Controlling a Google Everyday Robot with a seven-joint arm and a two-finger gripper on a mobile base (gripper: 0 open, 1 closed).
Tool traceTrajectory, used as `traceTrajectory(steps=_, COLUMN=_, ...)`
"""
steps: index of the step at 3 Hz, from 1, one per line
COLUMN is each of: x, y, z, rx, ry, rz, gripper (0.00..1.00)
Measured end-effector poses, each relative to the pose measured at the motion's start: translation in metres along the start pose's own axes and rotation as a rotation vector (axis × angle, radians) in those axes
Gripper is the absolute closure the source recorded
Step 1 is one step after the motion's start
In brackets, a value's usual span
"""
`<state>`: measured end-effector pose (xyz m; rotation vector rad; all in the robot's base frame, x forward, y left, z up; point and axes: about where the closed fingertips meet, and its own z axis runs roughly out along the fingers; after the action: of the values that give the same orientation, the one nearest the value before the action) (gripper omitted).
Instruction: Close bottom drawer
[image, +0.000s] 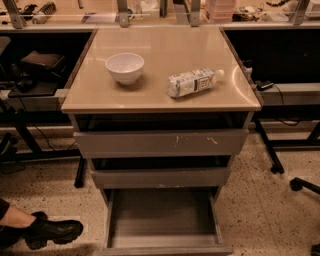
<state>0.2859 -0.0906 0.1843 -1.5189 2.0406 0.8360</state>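
We see a small cabinet with a beige top (160, 47) and three grey drawers, one under the other. The bottom drawer (162, 217) is pulled out far toward the camera, so its shallow tray is open to view from above, and its front panel lies at the lower edge of the view. The middle drawer (160, 178) above it sticks out only a little, and the top drawer (160, 143), which has some pale scratch marks on the right part of its front, also stands a little out from the frame. On the top, a white bowl (124, 67) stands upright at the left, and a plastic bottle (192, 82) lies on its side at the right, apart from the bowl. A black boot (50, 232) rests on the speckled floor (260, 200) at the lower left, beside the cabinet. The gripper does not appear in this view, so we cannot tell if it is wide, narrow or holding something.
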Motion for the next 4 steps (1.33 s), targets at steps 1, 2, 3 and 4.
traceTrajectory(steps=1, x=0.011, y=0.008, z=0.027, rx=-0.016, ry=-0.028, rz=0.046, gripper=0.0)
traceTrajectory(steps=2, x=0.011, y=0.008, z=0.027, rx=-0.016, ry=-0.028, rz=0.046, gripper=0.0)
traceTrajectory(steps=3, x=0.005, y=-0.003, z=0.027, rx=-0.02, ry=-0.047, rz=0.037, gripper=0.0)
traceTrajectory(steps=4, x=-0.028, y=-0.039, z=0.018, rx=-0.02, ry=-0.08, rz=0.005, gripper=0.0)
